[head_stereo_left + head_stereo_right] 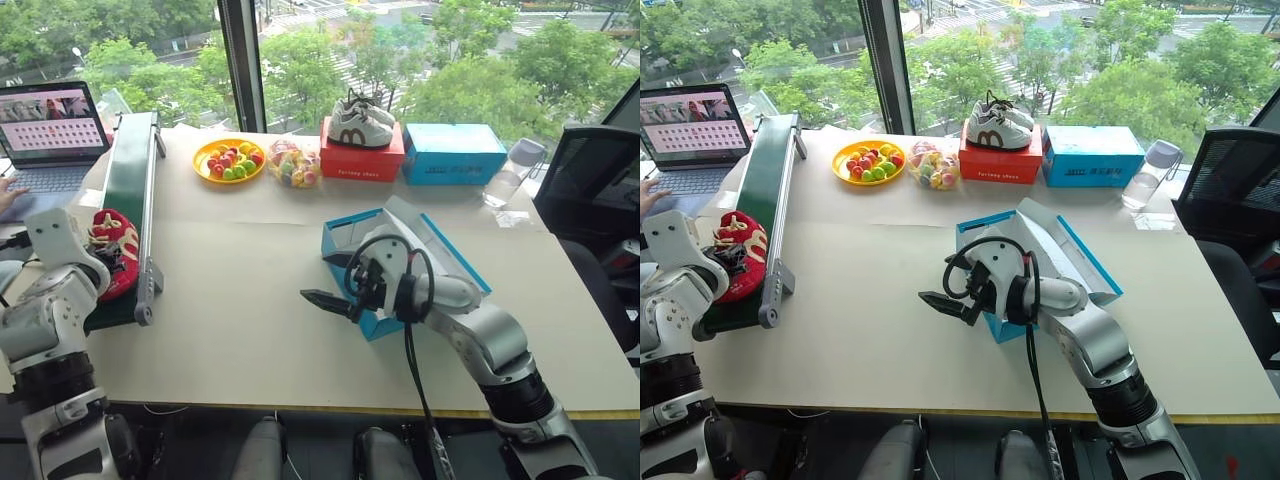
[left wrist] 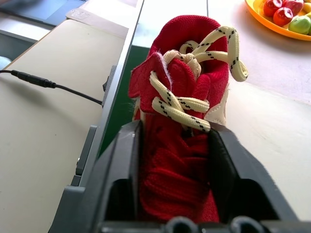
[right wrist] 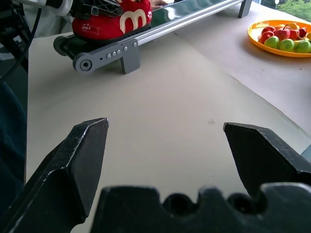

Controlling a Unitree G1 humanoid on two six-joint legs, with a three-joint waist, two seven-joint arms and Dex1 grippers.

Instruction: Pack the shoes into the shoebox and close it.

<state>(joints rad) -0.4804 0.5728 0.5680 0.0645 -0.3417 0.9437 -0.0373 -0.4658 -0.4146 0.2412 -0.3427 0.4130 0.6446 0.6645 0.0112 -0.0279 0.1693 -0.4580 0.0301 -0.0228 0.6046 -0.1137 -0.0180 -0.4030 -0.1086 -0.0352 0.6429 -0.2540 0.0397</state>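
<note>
The left wrist view shows the left tool pinching a red shoe at its laced opening, cream laces spilling above the fingers; from the head views this shoe sits on the green conveyor at the desk's left edge. The right tool hovers spread above bare desk, just beside the open blue shoebox, whose lid the right arm partly hides
</note>
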